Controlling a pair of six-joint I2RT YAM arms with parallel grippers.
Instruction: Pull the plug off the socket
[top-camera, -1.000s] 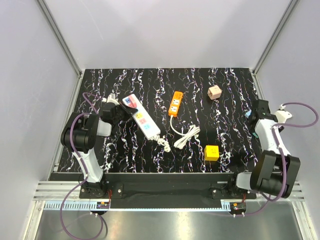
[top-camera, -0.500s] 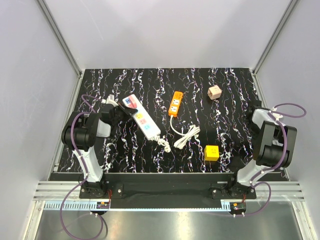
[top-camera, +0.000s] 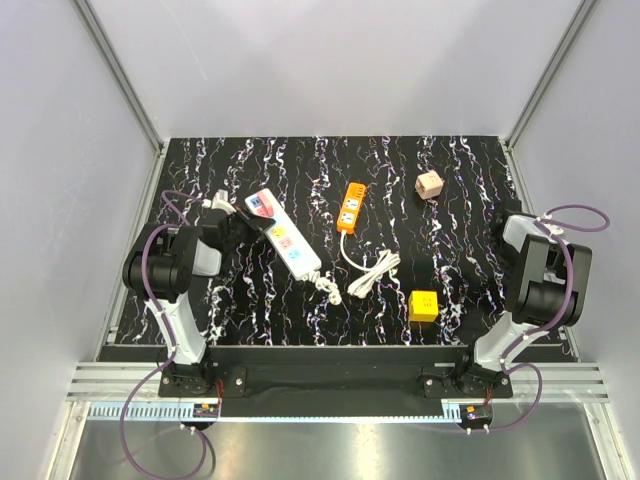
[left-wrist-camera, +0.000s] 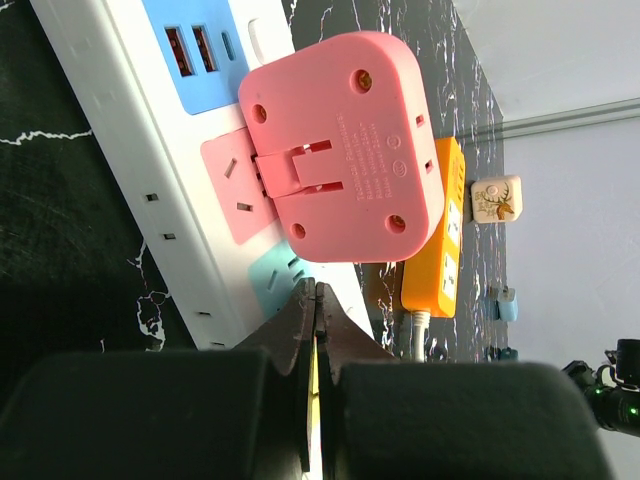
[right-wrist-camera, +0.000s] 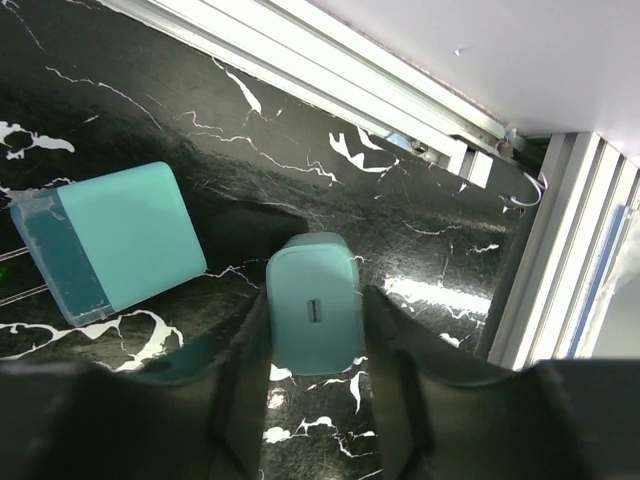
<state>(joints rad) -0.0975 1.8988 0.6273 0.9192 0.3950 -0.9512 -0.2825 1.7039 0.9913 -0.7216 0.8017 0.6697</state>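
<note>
The long white power strip (top-camera: 290, 245) lies slanted at the left of the table. A pink plug (top-camera: 260, 203) sits in its far end. In the left wrist view the pink plug (left-wrist-camera: 340, 160) is seated on the white strip (left-wrist-camera: 110, 150), just ahead of my fingertips. My left gripper (top-camera: 238, 213) (left-wrist-camera: 315, 300) is shut and empty, beside the strip's far end. My right gripper (top-camera: 508, 235) (right-wrist-camera: 315, 330) is open at the right edge. A small teal charger (right-wrist-camera: 313, 310) stands on the table between its fingers.
An orange power strip (top-camera: 350, 207) with a bundled white cord (top-camera: 372, 272) lies mid-table. A yellow cube (top-camera: 423, 305) and a wooden cube (top-camera: 430, 184) sit to the right. A second teal charger (right-wrist-camera: 105, 240) lies beside my right gripper. The metal side rail (right-wrist-camera: 560, 250) is close on the right.
My right arm has folded in from a stretched pose and still moves slowly. My left gripper has stayed beside the strip's far end. The pink plug has not moved.
</note>
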